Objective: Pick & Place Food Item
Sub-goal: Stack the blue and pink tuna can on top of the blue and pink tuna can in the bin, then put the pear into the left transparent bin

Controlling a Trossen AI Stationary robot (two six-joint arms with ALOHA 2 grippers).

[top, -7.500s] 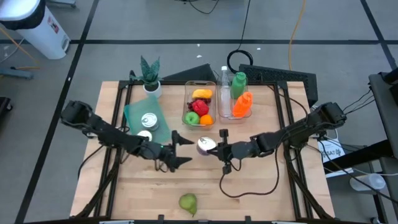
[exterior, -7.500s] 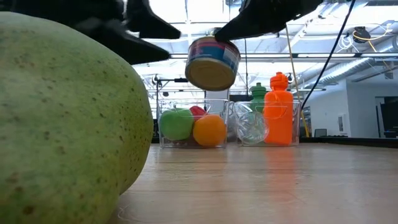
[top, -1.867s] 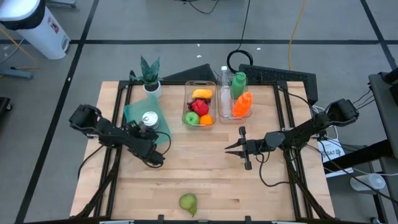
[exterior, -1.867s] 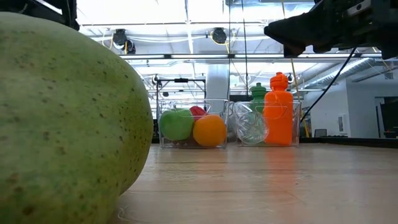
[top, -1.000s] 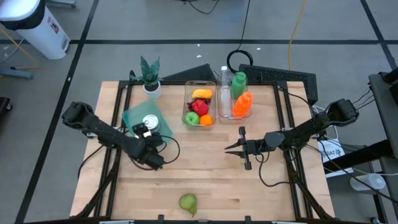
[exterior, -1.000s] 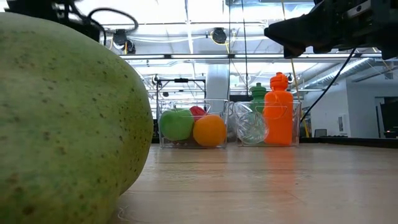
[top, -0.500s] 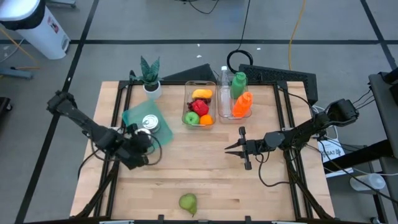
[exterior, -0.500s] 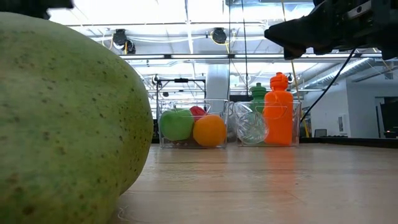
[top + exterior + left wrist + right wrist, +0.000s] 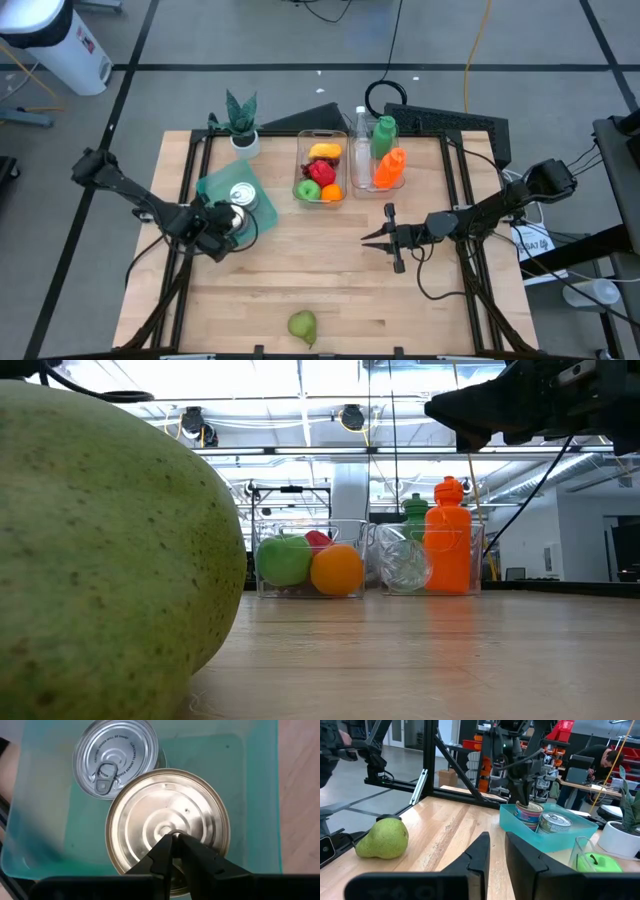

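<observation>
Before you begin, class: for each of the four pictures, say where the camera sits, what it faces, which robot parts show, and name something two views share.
High view: overhead, facing down on the table; both arms, left gripper, right gripper.
Low view: tabletop level behind the pear, facing the fruit bin; an arm overhead.
Left wrist view: above the teal tray, facing two cans; own shut fingers.
Right wrist view: facing across the table; own fingers, left arm.
Shared: pear, tray.
</observation>
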